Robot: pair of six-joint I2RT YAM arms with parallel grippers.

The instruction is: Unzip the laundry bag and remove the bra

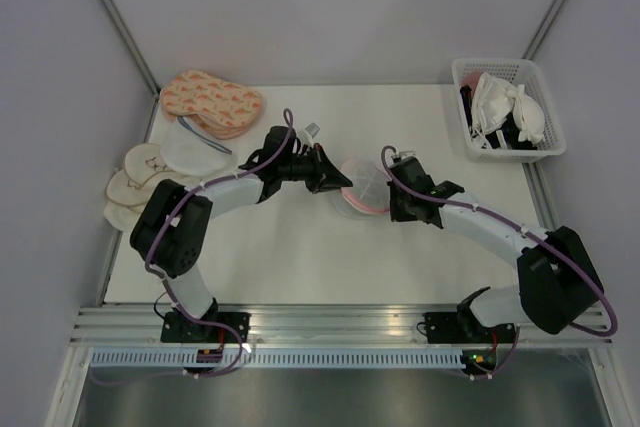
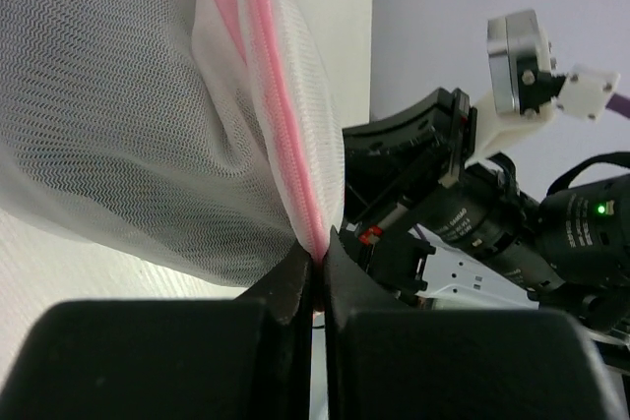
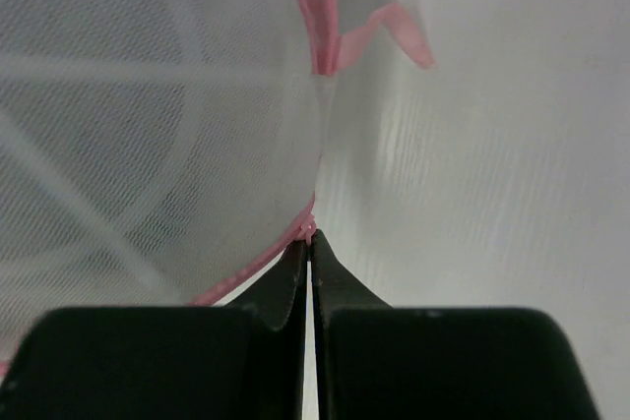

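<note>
From above, the laundry bag [image 1: 362, 187] is seen at the middle of the desk [image 1: 300, 257]. It is flanked by the left jaws on its left side and the right jaws on its right. Peach patterned pads [image 1: 212, 102] and cream round pads [image 1: 135, 185] are piled at the far left. A white basket [image 1: 545, 97] of white padded bras [image 1: 512, 107] is set at the far right.

In the left wrist view, the left jaws are pressed together, pinching the pink zip rim [image 2: 285, 145], and the mesh is bulged out to the left.

In the right wrist view, the right jaws are likewise pinched shut on the rim at the bag's near edge. A loose pink strip [image 3: 399, 27] is seen sticking out from the rim farther off.
</note>
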